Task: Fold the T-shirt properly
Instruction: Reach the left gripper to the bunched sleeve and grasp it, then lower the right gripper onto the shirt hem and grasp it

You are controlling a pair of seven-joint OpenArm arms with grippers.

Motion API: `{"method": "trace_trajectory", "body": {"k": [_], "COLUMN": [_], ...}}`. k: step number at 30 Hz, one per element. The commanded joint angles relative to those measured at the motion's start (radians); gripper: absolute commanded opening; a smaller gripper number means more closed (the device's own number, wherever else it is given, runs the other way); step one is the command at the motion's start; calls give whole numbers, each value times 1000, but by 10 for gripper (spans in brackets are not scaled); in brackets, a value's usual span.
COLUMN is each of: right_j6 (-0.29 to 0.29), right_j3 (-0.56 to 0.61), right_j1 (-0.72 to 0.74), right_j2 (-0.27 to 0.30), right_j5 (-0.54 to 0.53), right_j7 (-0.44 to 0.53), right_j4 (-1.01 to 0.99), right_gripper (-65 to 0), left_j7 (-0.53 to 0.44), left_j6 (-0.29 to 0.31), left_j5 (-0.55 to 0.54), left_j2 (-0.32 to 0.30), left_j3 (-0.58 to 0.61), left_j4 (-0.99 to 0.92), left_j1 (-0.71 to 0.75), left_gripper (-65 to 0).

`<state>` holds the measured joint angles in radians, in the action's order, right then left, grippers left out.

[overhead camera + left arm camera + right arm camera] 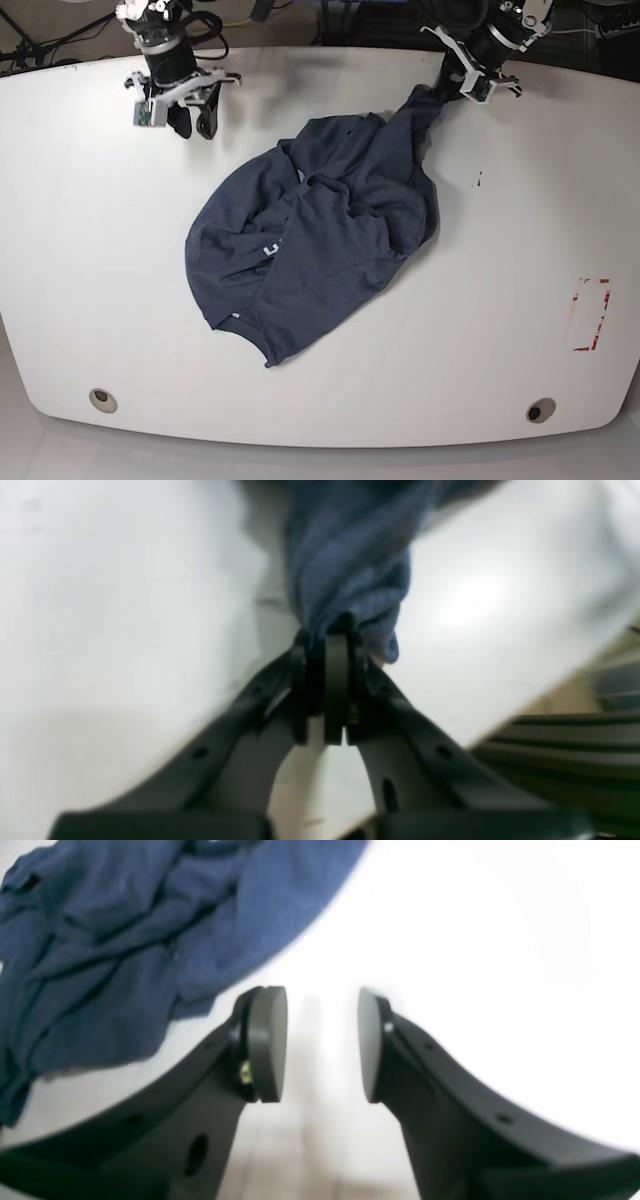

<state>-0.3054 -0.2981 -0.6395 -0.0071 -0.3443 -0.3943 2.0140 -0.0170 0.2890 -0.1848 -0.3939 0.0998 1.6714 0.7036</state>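
Your left claw (332,645) is clenched on a bunched corner of the large dark navy-blue heathered T-shirt (320,245), and in the base view that pinch sits at the upper right of the frame, where a tongue of cloth rises from the heap toward the claw. The rest of the soft garment lies crumpled in the middle of the white rounded bench (90,250), with a scrap of small white lettering showing near its lower left folds. Your right claw (322,1042) stands released with nothing between its pads, just beside the shirt's edge in its own wrist view and at the upper left of the base frame. The step in hand looks like spreading the shirt flat before any fold. To do it well, lift only enough to free the pinched corner, then draw it outward and low so the fabric slides rather than swings. The grip appears to hold several layers at once, so watch for a twisted rope of cloth. Bring the free claw to an opposite edge before you pull, since one-sided dragging will likely shift the whole heap instead of opening it.
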Motion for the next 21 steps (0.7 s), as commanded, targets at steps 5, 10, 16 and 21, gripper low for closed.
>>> {"method": "trace_trajectory", "body": {"k": [5,10,16,21], "right_j6": [-10,-41,-100,-105], "right_j3": [56,69,70,72], "right_j1": [192,341,472,573], "right_j2": [31,29,20,28], "right_j5": [-118,-167,-227,-235], "right_j7": [-179,-259,-300,-308], "right_j4": [17,-62,-218,-315], "right_gripper": [-312,-211,-212,-212], "left_j7": [51,51,51,51], "left_j6": [-24,-24,-26,-30], "left_j5": [18,18,18,18], "left_j2": [-10,-10,-6,-4], "left_j3": [-96,-111,-160,-167], "left_j4": [-3,-7,-4,-6], "left_j1": [35,47,69,72], "left_gripper": [-650,-650,-650,-650]}}
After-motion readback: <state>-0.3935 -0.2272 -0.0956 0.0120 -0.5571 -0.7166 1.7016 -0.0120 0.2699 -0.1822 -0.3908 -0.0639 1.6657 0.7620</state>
